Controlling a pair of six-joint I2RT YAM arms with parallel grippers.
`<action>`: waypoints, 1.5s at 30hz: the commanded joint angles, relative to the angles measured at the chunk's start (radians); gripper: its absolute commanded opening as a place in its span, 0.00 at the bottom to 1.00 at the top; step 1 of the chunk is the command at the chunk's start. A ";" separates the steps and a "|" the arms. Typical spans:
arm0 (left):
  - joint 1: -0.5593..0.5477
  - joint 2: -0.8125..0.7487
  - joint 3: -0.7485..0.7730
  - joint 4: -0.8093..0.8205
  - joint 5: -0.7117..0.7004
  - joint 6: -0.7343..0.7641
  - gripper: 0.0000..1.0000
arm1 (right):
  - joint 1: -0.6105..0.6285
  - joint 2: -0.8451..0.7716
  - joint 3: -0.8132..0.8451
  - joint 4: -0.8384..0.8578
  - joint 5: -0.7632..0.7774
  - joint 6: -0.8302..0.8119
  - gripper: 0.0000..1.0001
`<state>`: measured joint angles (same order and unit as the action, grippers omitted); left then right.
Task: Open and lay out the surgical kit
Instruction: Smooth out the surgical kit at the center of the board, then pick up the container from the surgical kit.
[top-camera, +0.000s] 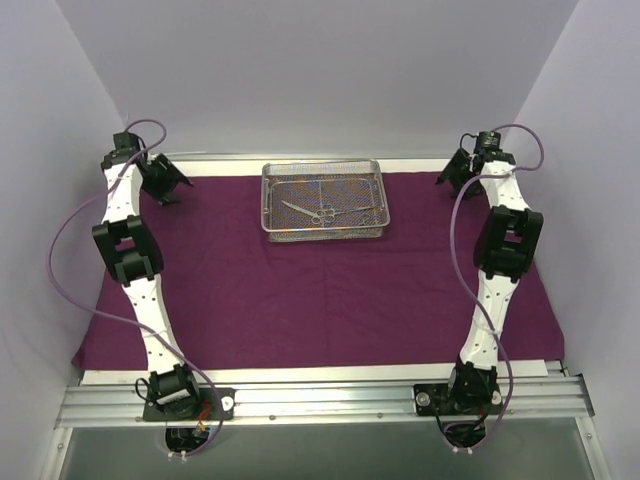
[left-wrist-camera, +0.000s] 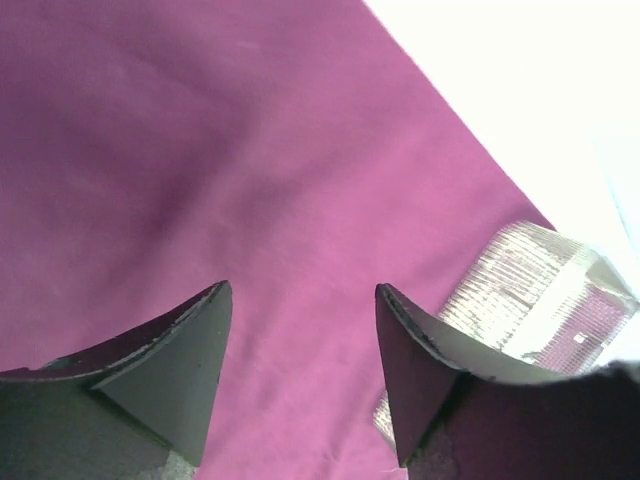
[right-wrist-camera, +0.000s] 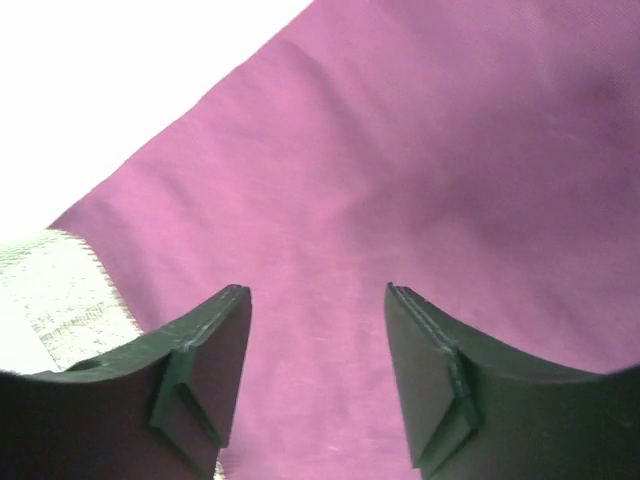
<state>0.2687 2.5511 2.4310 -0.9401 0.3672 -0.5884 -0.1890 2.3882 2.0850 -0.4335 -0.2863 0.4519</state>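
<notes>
Cloth (top-camera: 320, 300): spread flat under tray (top-camera: 325, 233).
Scissors (top-camera: 318, 211): inside tray.
Left gripper (left-wrist-camera: 300, 288): left of tray, spread, empty.
Right gripper (right-wrist-camera: 318, 288): right of tray, spread, empty.
Next: we'd pinch the scissors' rings and lay them before the tray.

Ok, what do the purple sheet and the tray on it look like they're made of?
The dark purple sheet looks like matte cloth: soft creases, no shine. The rectangular silver tray looks like bare metal wire mesh: purple shows through its grid.
</notes>
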 joint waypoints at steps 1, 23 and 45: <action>-0.045 -0.167 -0.007 0.040 0.004 -0.002 0.69 | 0.042 -0.038 0.064 -0.016 -0.056 0.005 0.58; -0.258 -0.150 -0.096 0.095 0.030 0.007 0.71 | 0.204 -0.004 0.138 0.050 -0.205 -0.024 0.71; -0.407 -0.055 -0.036 0.014 -0.090 -0.011 0.72 | 0.284 0.055 0.127 -0.019 -0.171 -0.059 0.67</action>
<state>-0.1349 2.4901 2.3329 -0.9100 0.2985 -0.5991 0.0887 2.4420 2.1925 -0.4110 -0.4763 0.4179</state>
